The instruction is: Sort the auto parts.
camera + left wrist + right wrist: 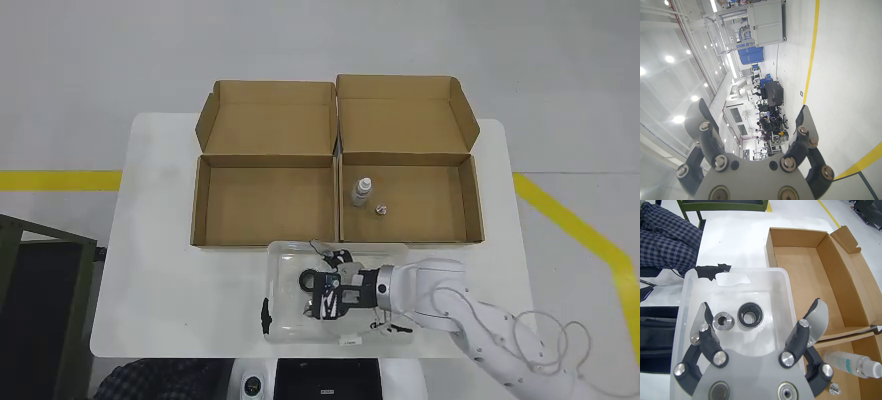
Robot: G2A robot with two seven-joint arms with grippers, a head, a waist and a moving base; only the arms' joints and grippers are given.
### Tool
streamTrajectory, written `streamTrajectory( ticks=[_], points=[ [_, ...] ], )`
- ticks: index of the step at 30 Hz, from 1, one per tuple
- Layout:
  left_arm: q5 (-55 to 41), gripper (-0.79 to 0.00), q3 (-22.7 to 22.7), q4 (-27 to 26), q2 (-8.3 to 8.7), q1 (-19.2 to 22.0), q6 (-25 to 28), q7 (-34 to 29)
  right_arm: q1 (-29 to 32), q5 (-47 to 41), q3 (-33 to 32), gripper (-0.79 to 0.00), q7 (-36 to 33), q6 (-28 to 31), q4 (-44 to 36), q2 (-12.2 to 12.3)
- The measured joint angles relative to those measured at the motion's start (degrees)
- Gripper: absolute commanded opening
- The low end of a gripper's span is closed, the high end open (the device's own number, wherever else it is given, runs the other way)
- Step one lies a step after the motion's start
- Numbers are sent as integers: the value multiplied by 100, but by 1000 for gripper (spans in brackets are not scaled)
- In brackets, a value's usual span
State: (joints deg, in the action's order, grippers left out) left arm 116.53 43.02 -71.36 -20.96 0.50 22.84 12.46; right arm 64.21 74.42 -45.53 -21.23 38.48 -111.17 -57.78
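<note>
A clear plastic bin (785,291) at the table's front edge holds a silver metal bushing (723,321) and a black ring-shaped bearing (750,316), side by side. My right gripper (762,309) hangs open just above the bin (290,246), with both parts lying between its spread fingers and nothing held. From above, the right gripper (312,293) sits over the bin's middle. My left gripper (753,108) is open and empty, pointed away at the room. The right cardboard box (440,232) holds a small spray bottle (362,190) and a small metal part (381,209).
The left cardboard box (265,205) stands empty behind the bin, with its lid flap folded back. Black tape (711,270) is stuck on the bin's left rim. Bare white table (160,260) lies left of the boxes and bin.
</note>
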Motion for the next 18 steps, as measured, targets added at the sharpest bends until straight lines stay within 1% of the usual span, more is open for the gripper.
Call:
streamTrajectory(
  ticks=[5, 7, 10, 12, 18],
  points=[
    [0, 0, 0, 0, 0, 0, 0, 0, -40, 161, 151, -18, 60, 12, 136, -55],
    [0, 0, 0, 0, 0, 0, 0, 0, -54, 213, 201, -46, 102, 13, 192, -77],
    [0, 0, 0, 0, 0, 0, 0, 0, -67, 279, 242, -132, 154, 8, 267, -102],
    [0, 0, 0, 0, 0, 0, 0, 0, -74, 314, 256, -166, 181, 9, 319, -116],
    [0, 0, 0, 0, 0, 0, 0, 0, -92, 399, 289, -209, 234, 1, 519, -155]
  ],
)
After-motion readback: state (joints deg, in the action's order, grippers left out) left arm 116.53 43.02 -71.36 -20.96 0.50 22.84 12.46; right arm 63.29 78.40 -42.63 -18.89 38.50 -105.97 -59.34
